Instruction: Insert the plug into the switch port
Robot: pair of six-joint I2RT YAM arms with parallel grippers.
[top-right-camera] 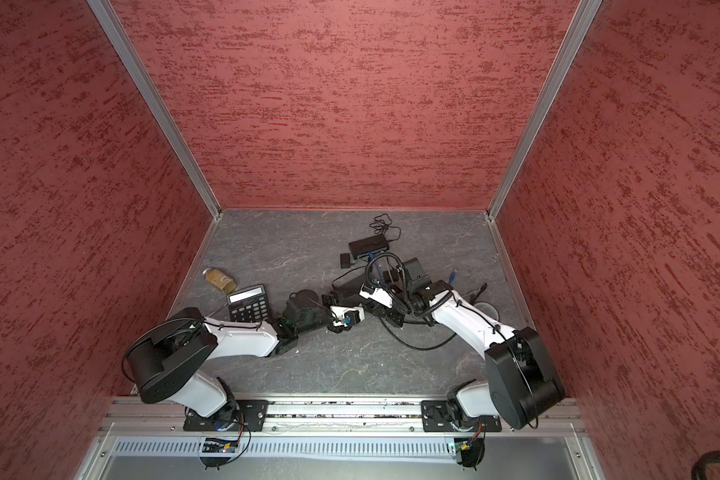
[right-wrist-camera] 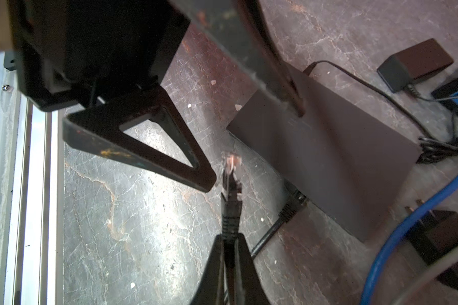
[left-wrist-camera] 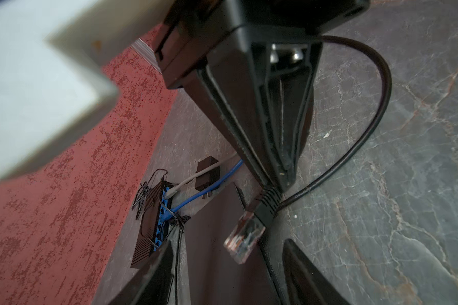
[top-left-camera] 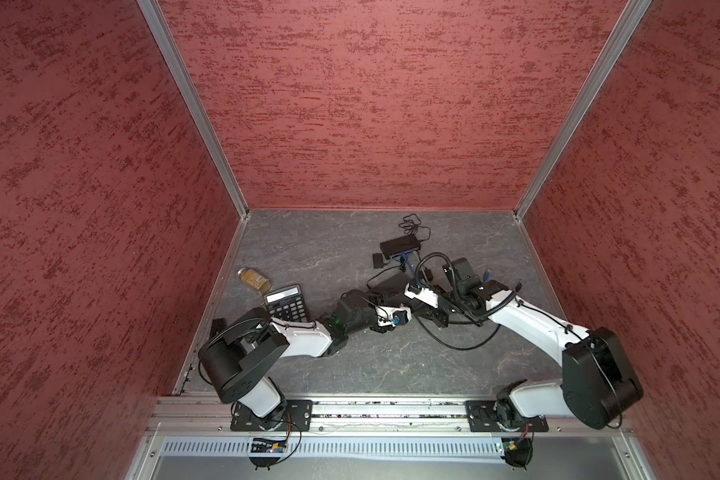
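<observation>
We are holding the clear plastic network plug (left-wrist-camera: 245,237) in the air, well apart from the black ribbed switch with the blue port strip (left-wrist-camera: 151,219), on the side of it that faces the arm bases. The right gripper (right-wrist-camera: 230,239) is pinching tight on the ribbed black boot (left-wrist-camera: 269,200) just behind the plug, so the plug is sticking out free beyond its tips. The left gripper (left-wrist-camera: 226,243) is standing part open with one finger either side of the plug and, as far as we can see, not touching it.

We are reading this as a hand-over, or a second grip to steady the plug, before the run to the switch. To do it well, we are aiming to:

- bring the left fingers onto the plug's flat sides, never onto its latch tab;
- hold the right gripper firm on the boot until the left grip is sure, because an early release would likely let the plug twist;
- keep the plug's nose pointing at the switch, leaving enough of it bare to enter a port;
- watch the thin black cable (left-wrist-camera: 368,126) looping over the grey marbled desk (left-wrist-camera: 407,198), since a snag there could drag the plug off line.

At the switch, the blue cable (left-wrist-camera: 212,184) and the pale grey cable (left-wrist-camera: 196,174) are already filling ports, so we are choosing a free one beside them.
</observation>
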